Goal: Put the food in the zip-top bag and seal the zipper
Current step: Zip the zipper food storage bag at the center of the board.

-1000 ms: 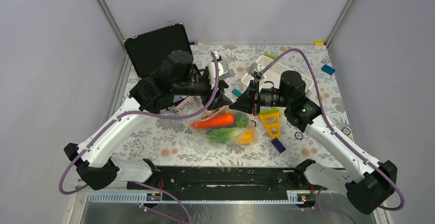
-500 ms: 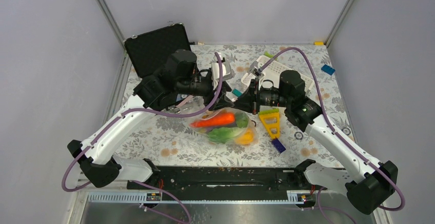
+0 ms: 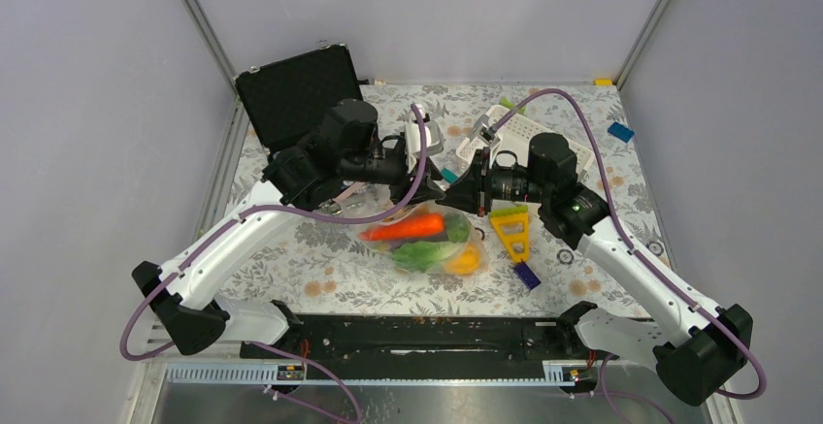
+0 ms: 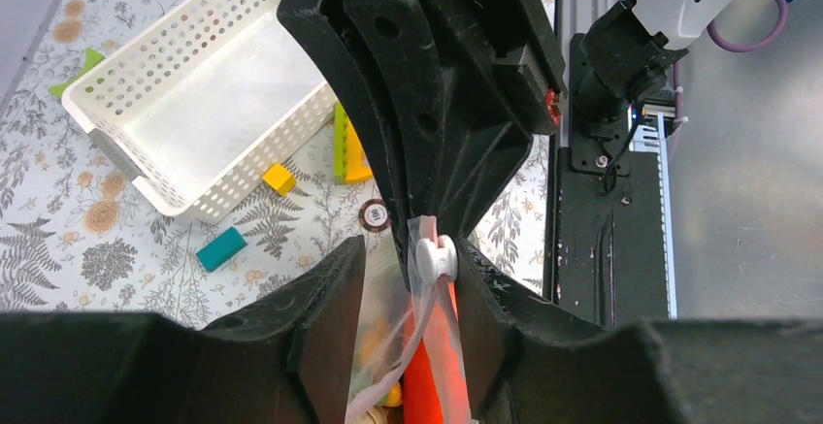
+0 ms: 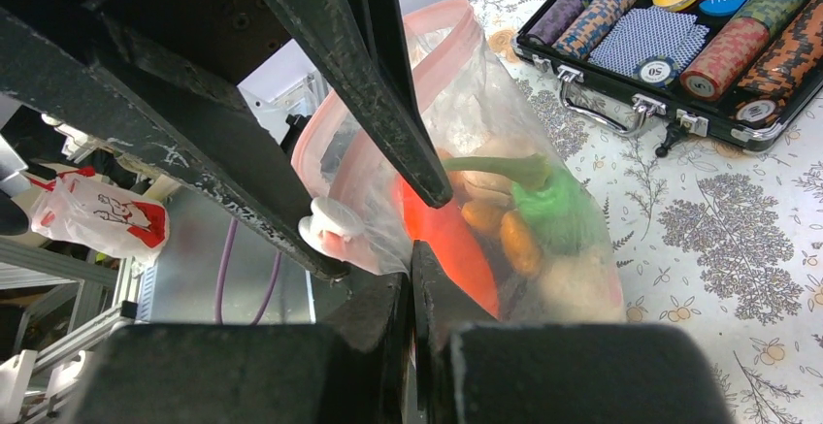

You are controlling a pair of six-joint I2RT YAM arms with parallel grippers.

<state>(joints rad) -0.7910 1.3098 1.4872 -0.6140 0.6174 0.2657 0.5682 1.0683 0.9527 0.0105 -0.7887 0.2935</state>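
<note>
The zip-top bag [image 3: 427,240] lies mid-table, its mouth edge lifted between the two arms. Inside it is the food: an orange-red piece [image 3: 408,227], green pieces [image 3: 422,252] and a yellow one [image 3: 466,261]. My right gripper [image 5: 412,269] is shut on the bag's edge, next to the pink zipper [image 5: 335,123]. My left gripper [image 4: 412,288] straddles the same edge right in front of it. The zipper's white slider [image 4: 434,259] rests against one of the left fingers [image 4: 495,317]. A gap remains on the other side, so this gripper is open.
A white lattice basket [image 3: 524,133] stands behind the right gripper. The open poker chip case [image 3: 291,94] sits at the back left. A yellow frame [image 3: 511,230] and a blue block [image 3: 526,276] lie right of the bag. A teal block [image 4: 220,247] and a chip [image 4: 374,215] lie near the basket.
My left arm has moved slightly right, beside the right gripper, and its jaws have narrowed around the bag's edge and slider. The right arm and the bag have stayed put.
</note>
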